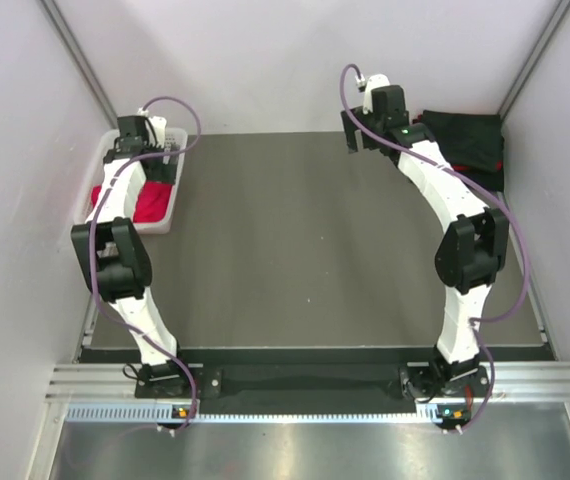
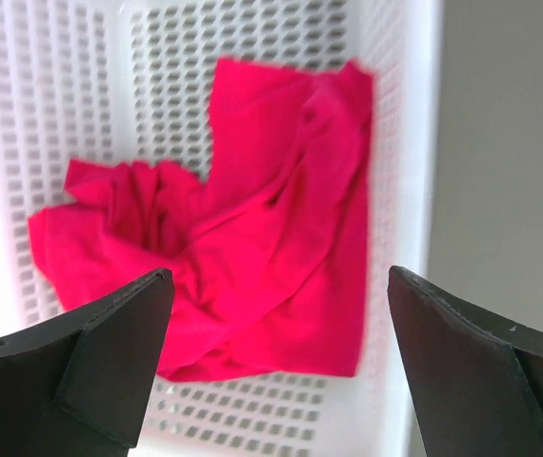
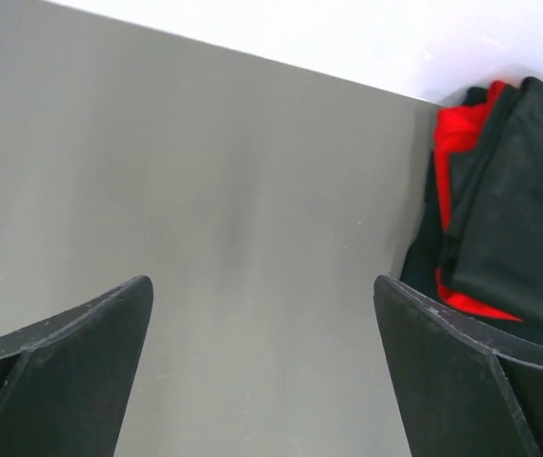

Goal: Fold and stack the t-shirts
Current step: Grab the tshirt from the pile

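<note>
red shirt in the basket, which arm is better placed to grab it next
Left. The left pincer, open, hangs right over the crumpled red t-shirt in the white mesh basket. The right pincer, also open, is across the table beside the dark folded pile.

Overhead view; close downward wrist views

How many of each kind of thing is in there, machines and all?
Robot arms: 2 (left arm, right arm)
White mesh basket: 1
Crumpled red t-shirt in the basket: 1
Folded pile of black and red cloth, far right corner: 1 (pieces inside uncountable)
Total: 5
</note>
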